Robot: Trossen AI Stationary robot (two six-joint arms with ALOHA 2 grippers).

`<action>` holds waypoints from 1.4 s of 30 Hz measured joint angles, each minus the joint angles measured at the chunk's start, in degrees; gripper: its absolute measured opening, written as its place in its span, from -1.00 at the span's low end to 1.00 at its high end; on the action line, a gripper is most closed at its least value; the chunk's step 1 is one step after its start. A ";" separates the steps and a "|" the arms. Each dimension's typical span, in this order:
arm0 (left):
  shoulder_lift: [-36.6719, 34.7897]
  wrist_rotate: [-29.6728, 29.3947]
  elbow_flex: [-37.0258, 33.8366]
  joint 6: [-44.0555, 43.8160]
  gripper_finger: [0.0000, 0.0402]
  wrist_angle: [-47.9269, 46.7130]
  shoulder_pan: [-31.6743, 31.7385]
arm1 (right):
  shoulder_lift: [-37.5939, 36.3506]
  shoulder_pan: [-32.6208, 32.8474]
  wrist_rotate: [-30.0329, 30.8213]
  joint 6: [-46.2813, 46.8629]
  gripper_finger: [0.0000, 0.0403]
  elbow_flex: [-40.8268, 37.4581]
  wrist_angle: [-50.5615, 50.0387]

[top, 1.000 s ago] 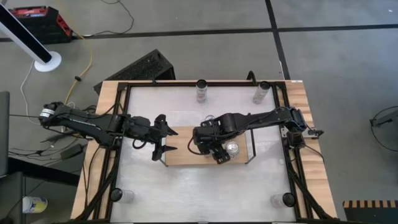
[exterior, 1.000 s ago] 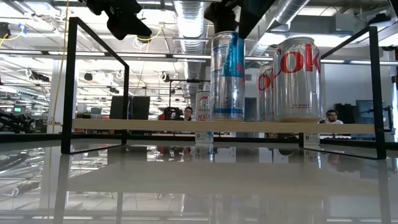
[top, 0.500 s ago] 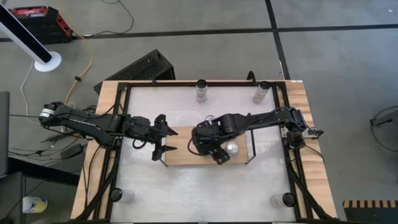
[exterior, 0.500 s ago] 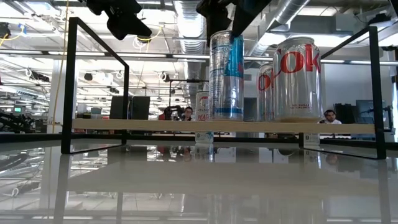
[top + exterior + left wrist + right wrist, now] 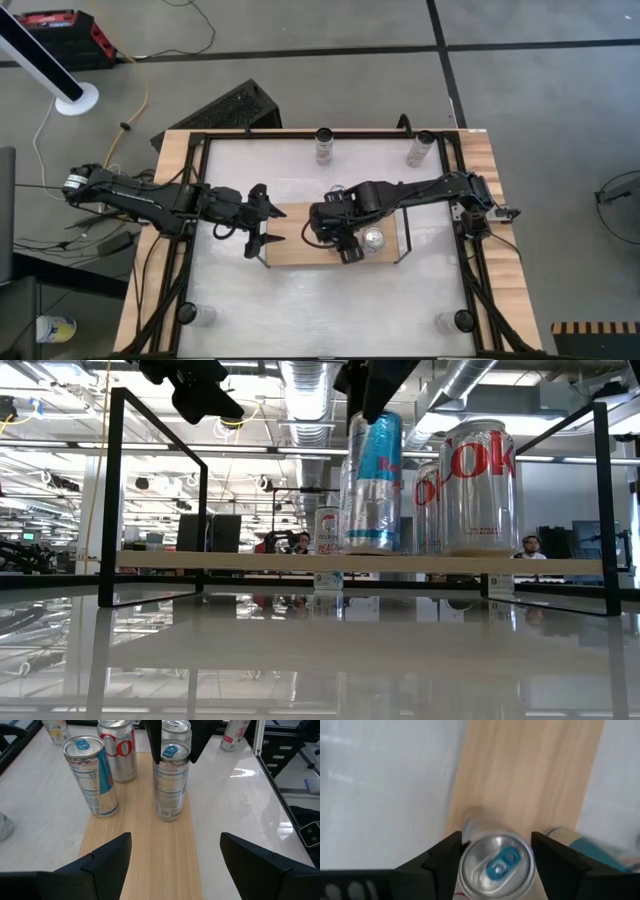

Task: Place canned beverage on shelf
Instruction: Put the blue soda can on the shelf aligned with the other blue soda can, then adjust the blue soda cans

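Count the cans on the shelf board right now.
4. A slim can sits between the right arm's fingers. A blue-striped can and a Coke can stand behind it. A second Coke can is front right. The arm may hide more.

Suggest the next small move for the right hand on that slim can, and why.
Probably tilt the slim can back upright so its base sits flat on the shelf before letting go. The right hand grips it by the top, and in the low view it leans toward the cola cans. The left hand waits open at the shelf's left end.
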 joint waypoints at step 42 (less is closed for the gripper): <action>-0.02 2.98 -0.02 -1.39 0.44 -1.87 -0.14 | -4.21 7.77 9.55 14.68 -0.47 5.11 -16.89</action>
